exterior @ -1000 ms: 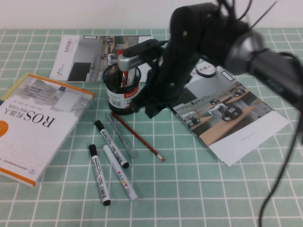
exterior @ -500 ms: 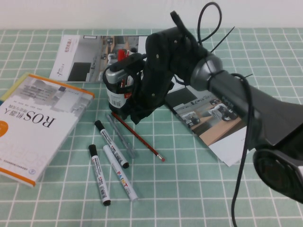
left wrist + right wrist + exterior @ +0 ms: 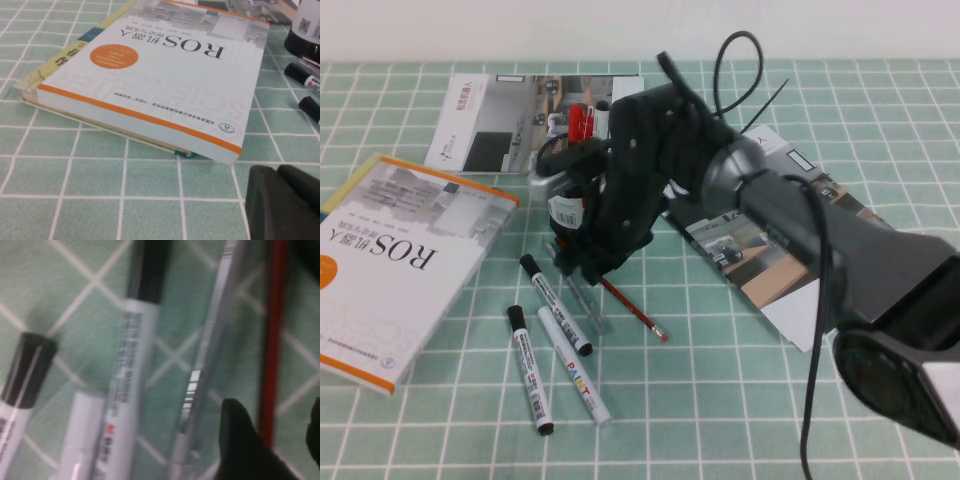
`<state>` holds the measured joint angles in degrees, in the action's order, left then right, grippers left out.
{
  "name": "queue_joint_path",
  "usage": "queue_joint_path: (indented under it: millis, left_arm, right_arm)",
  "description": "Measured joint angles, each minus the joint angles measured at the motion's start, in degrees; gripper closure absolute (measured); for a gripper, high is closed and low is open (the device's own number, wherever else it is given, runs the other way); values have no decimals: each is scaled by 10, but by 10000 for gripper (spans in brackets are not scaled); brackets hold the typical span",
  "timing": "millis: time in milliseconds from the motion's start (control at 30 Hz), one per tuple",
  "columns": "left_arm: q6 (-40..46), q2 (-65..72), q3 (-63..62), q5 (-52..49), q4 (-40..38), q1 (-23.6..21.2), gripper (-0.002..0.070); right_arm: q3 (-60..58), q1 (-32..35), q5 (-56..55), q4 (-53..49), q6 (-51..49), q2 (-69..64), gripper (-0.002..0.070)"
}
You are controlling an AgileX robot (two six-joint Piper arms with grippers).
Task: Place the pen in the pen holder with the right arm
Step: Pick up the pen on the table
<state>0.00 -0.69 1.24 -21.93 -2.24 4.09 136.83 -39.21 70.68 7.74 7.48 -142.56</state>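
The red pen (image 3: 638,315) lies flat on the green mat in front of the pen holder (image 3: 563,208), its far end hidden under my right arm. The holder, a black mesh cup with a white label, stands upright and is partly hidden by the arm. Red items stick up from it. My right gripper (image 3: 583,268) is low over the pens. In the right wrist view it (image 3: 274,410) is open, with the red pen (image 3: 272,340) running between its two fingers (image 3: 240,440). My left gripper (image 3: 278,174) hovers low by the book's corner, shut and empty.
A translucent grey pen (image 3: 588,302) lies beside the red pen. Three white markers, two of them black-capped, lie next to them. A thick ROS book (image 3: 390,250) is at the left. Brochures lie behind the holder (image 3: 495,120) and at the right (image 3: 810,250).
My right arm has swung down from above the pen holder toward the front. Its gripper has lowered onto the lying pens. The pens and holder have not moved.
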Motion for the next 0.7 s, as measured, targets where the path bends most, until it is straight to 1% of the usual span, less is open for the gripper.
queue_joint_path:
  millis: [233, 533, 700]
  left_arm:
    - [0, 0, 0, 0, 0, 0, 679]
    - [0, 0, 0, 0, 0, 0, 679]
    - [0, 0, 0, 0, 0, 0, 679]
  right_arm:
    - [0, -29, 0, -36, -1, 0, 410]
    - [0, -30, 0, -81, -2, 0, 410]
    - [0, -26, 0, -80, -2, 0, 410]
